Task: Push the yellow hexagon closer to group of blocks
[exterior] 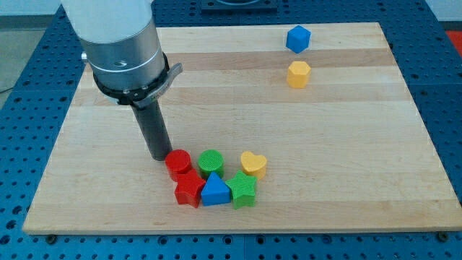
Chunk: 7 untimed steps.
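A single yellow hexagon (298, 74) sits near the view's top right of the wooden board (346, 166), just below one blue cube (297, 39) and apart from it. Well away, toward the view's bottom centre, six blocks cluster: a red cylinder (177, 163), a green cylinder (211, 162), a yellow heart (253, 165), a red star-like block (189, 190), a blue triangle (214, 191) and a green block (242, 191) of unclear shape. My tip (159, 157), a bare rod that holds nothing, rests on the board just left of the red cylinder, touching or nearly so, far down and left of the yellow hexagon.
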Available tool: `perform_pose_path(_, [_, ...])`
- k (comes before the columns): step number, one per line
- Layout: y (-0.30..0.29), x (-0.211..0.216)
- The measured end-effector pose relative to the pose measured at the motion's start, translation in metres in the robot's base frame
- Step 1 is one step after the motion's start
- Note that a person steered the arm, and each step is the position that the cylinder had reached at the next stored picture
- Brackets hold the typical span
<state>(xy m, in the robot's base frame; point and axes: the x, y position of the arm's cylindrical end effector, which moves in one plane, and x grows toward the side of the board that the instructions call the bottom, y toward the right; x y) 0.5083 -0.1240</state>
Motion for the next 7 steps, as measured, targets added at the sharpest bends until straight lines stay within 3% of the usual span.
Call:
perform_pose_path(1, [0.029,-0.021])
perform_pose_path(3, [0.214,-0.065])
perform_pose_path(4, [0.269,-0.104])
perform_pose_path(5, [0.293,-0.164])
perform_pose_path(6, [0.266,-0.192])
perform_pose_path(7, [0.194,-0.154])
